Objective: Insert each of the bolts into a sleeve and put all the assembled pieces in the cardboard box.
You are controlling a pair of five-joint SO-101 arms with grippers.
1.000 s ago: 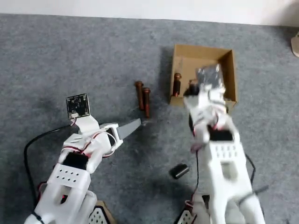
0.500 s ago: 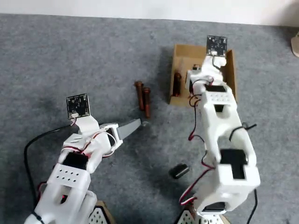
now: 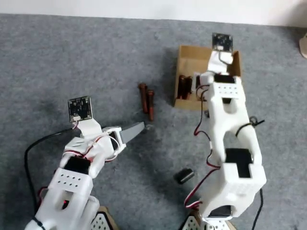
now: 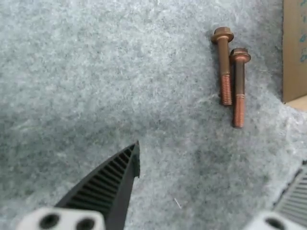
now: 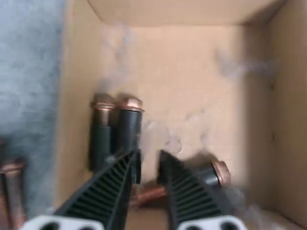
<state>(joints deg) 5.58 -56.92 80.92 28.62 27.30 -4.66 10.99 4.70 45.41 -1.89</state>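
In cardboard box (image 5: 201, 72) | right jaws slightly apart over sleeved bolts (image 5: 128, 128) | left jaws spread

1. Left arm (image 3: 72, 184), lower left of the high view: white blocky shells, a black motor face, red wires, and a black cable (image 3: 28, 158) looping at the left edge
2. Right arm (image 3: 230, 143), right of centre: white shells, black motors, red wires, thin black leads
3. Each wrist carries a small dark square circuit board (image 3: 79, 109)
4. Left tool (image 3: 135, 130): a dark tapering blade
5. Right tool (image 5: 148, 158): two black ribbed fingers (image 5: 108, 187) on white mounts with screw holes
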